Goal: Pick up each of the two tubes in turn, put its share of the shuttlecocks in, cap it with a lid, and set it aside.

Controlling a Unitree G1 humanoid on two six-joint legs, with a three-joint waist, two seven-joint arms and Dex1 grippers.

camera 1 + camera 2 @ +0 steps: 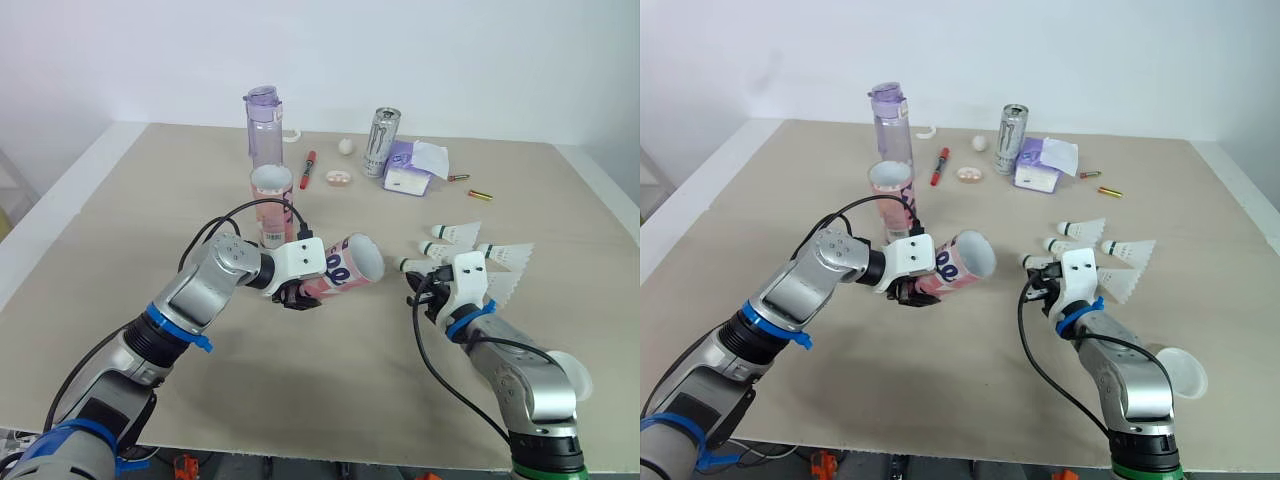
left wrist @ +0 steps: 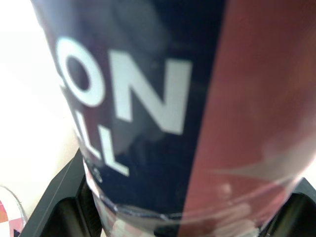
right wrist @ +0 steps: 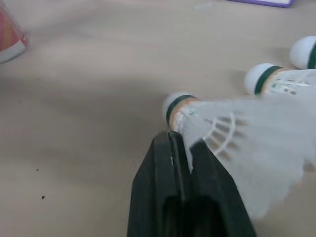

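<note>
Clamping the tube [image 1: 352, 263] nearly level, mouth rightward, the left gripper [image 1: 312, 285] faces the right gripper [image 3: 180, 142] pinching a shuttlecock [image 3: 217, 129].

The scene contains: tube [image 1: 345, 262], 2; shuttlecock [image 1: 452, 233], 5; lid [image 1: 1177, 373], at least 1; bottle [image 1: 264, 125], 1; can [image 1: 381, 140], 1; red marker [image 1: 308, 168], 1; white ball [image 1: 345, 146], 1; tissue pack [image 1: 410, 170], 1.

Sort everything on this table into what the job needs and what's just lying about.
Job:
- tube in the left end effector
- second tube, standing
- shuttlecock in the right end effector
- loose shuttlecocks
- lid

Lying about:
- bottle
- can
- pen
- ball
- tissue pack
</note>
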